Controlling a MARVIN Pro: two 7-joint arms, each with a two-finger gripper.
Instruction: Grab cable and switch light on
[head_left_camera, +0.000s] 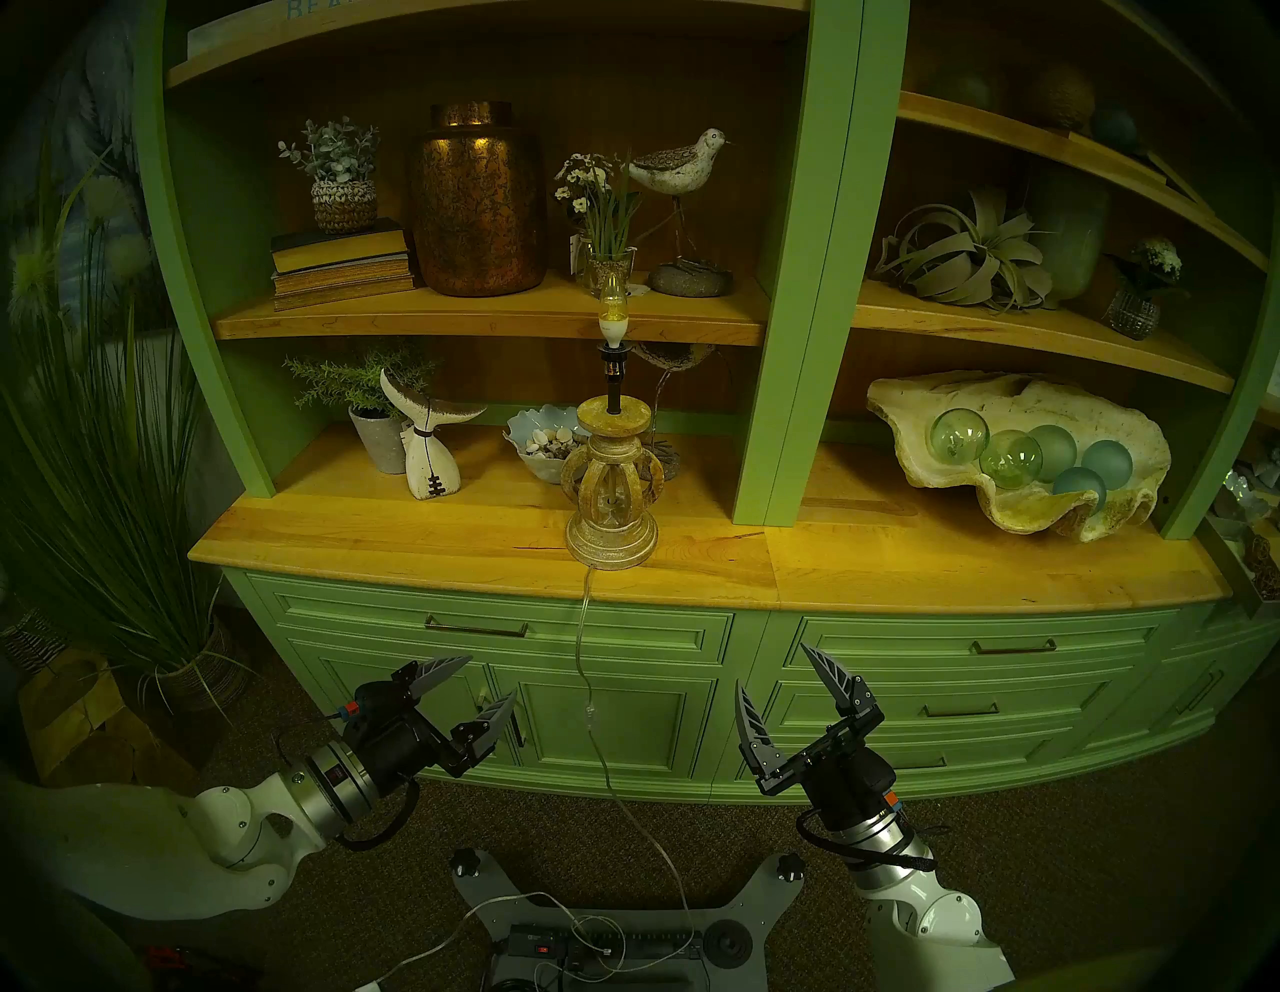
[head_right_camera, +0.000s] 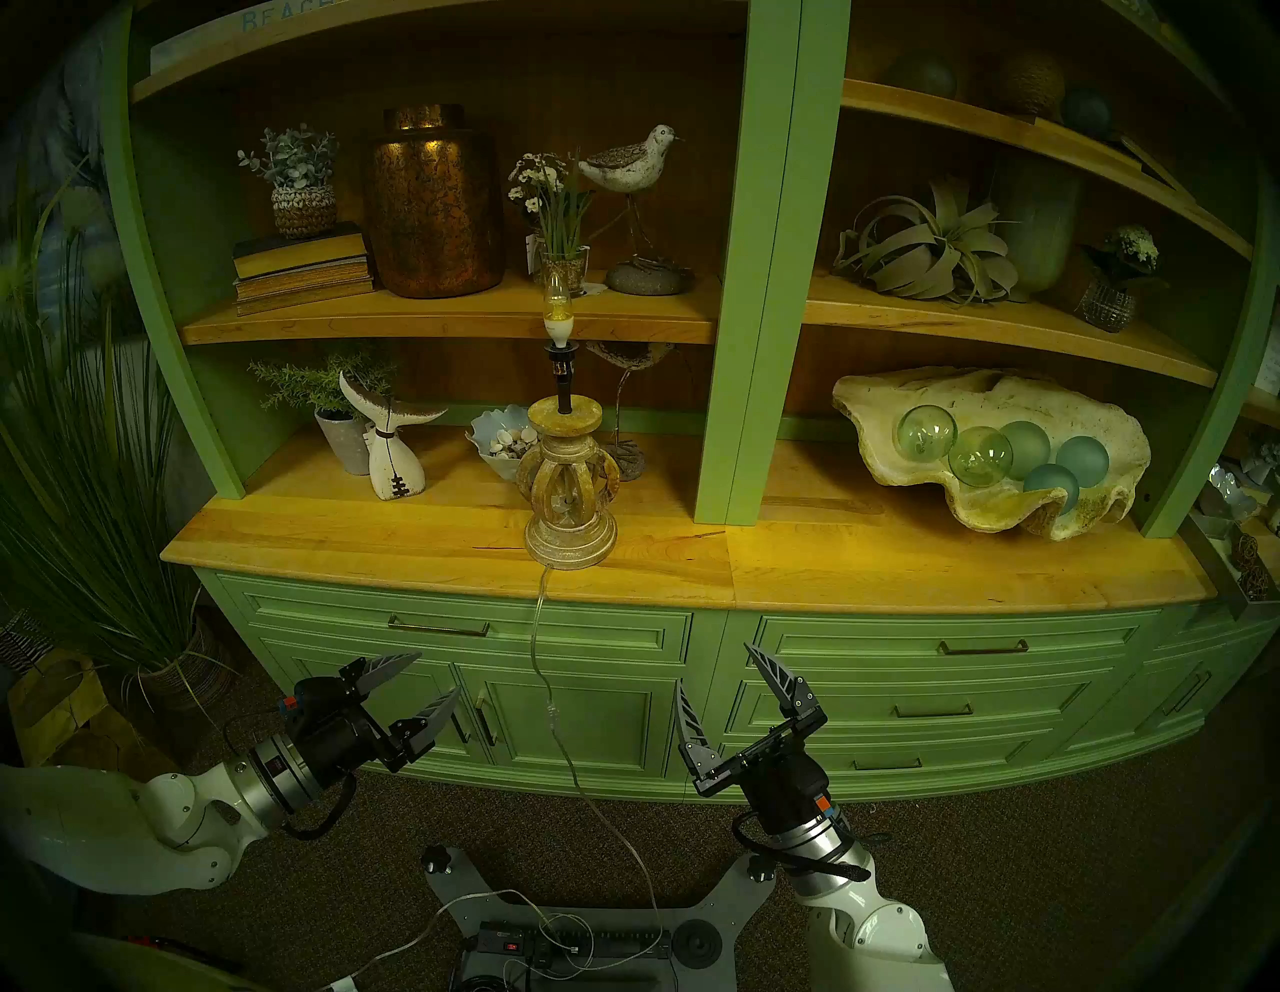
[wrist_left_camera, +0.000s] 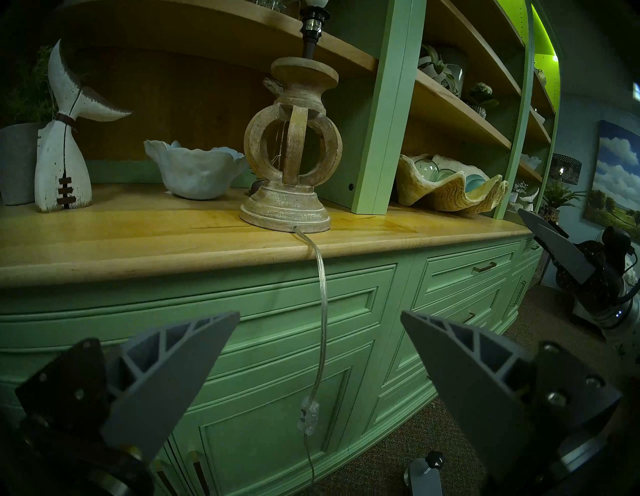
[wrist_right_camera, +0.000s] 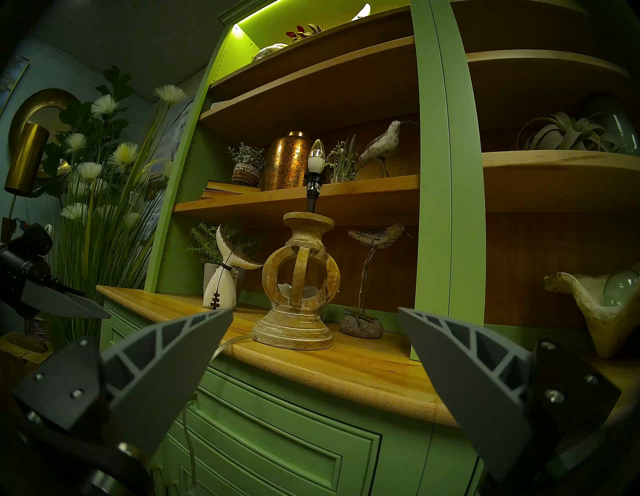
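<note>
- The worktop (head_left_camera: 415, 533) is a long wooden board, yellow-brown, on top of green cabinets.
- The light (head_left_camera: 612, 478) stands on it near the front edge, upright, on its carved beige base.
- The cable (head_left_camera: 589, 693) leaves this base, goes over the front edge and hangs down before the cabinet doors.
- Behind the light, to the left, is a pale bowl (head_left_camera: 540, 443) with small shells.
- More to the left stand a white whale tail figure (head_left_camera: 426, 443) and a small potted plant (head_left_camera: 370, 415).
- On the right part lies a big clam shell (head_left_camera: 1018, 450) holding glass balls.
</note>
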